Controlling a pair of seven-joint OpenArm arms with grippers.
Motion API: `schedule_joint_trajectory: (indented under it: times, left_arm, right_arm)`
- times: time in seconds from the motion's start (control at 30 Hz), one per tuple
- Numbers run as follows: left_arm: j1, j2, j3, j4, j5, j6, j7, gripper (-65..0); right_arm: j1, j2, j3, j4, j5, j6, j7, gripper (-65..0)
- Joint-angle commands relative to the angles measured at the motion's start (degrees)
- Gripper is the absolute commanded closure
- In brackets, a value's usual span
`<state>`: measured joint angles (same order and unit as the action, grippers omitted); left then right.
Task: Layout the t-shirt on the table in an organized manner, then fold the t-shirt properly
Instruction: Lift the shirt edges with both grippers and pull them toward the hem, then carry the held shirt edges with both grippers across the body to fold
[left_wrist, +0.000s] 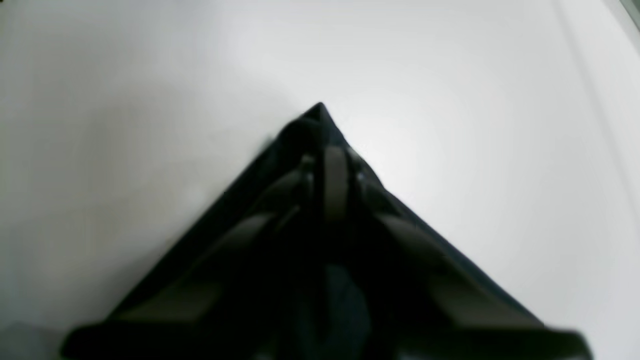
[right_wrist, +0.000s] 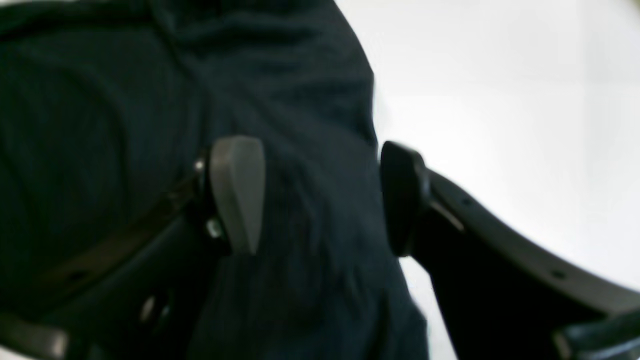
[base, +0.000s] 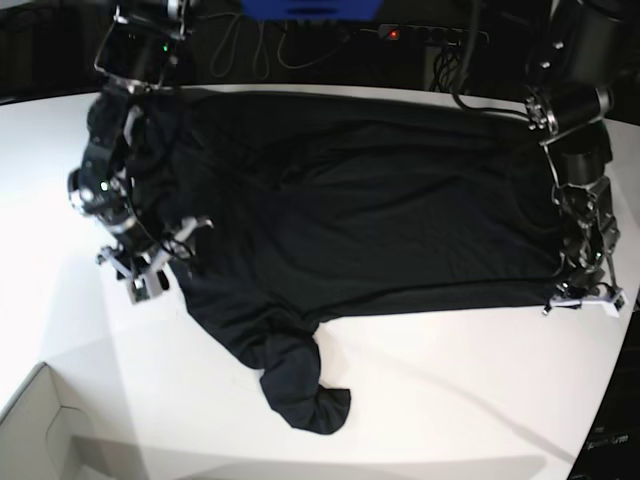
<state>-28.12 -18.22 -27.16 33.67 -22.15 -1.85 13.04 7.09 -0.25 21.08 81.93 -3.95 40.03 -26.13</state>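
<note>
Showing bunched sleeve (base: 300, 395) on t-shirt (base: 370, 210): base view only.

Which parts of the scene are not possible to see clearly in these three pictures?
- Left wrist view: the left gripper is shut on a corner of the t-shirt; blur and dark-on-dark hide its fingertips.
- Right wrist view: the open right gripper straddles the cloth edge; contact unclear.
- Base view: the shirt's far edge disappears behind the arms.

The base view looks down over the whole counter (base: 420, 400); both wrist views sit close above the t-shirt (base: 360, 220), which all three share.
</note>
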Motion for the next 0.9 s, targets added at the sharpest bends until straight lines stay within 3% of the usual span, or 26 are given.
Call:
schedule_joint_trajectory:
  times: [0.0, 0.3, 0.47, 0.57, 0.87]
  left_arm:
    - [-1.46, -0.9, 0.04, 0.83, -0.22, -0.39, -1.39, 0.0]
    - [-1.29, -0.9, 0.04, 0.83, 0.22, -0.31, -1.39, 0.0]
    - [-1.29, -0.99, 0.04, 0.83, 0.31, -0.31, -1.39, 0.0]
    - [-1.29, -0.99, 0.04, 0.83, 0.31, -0.31, -1.39, 0.0]
    - [-1.38, -0.99, 0.04, 0.83, 0.31, -0.31, -1.39, 0.0]
  right_arm:
    - [2.8, 0.47, 0.06, -1.62, 0.82, -0.03, 1.56, -37.6]
    - [14.49, 4.16, 0.15, -22.11, 0.74, -0.03, 2.17, -37.6]
    - [16.42, 5.66, 0.06, -26.94, 1.09, -0.03, 4.2, -37.7]
    - [16.07, 5.66, -0.2, -27.29, 0.91, -0.03, 7.1, -37.7]
    - [18.09, 4.87, -0.2, -35.03, 0.91, -0.03, 7.45, -36.5]
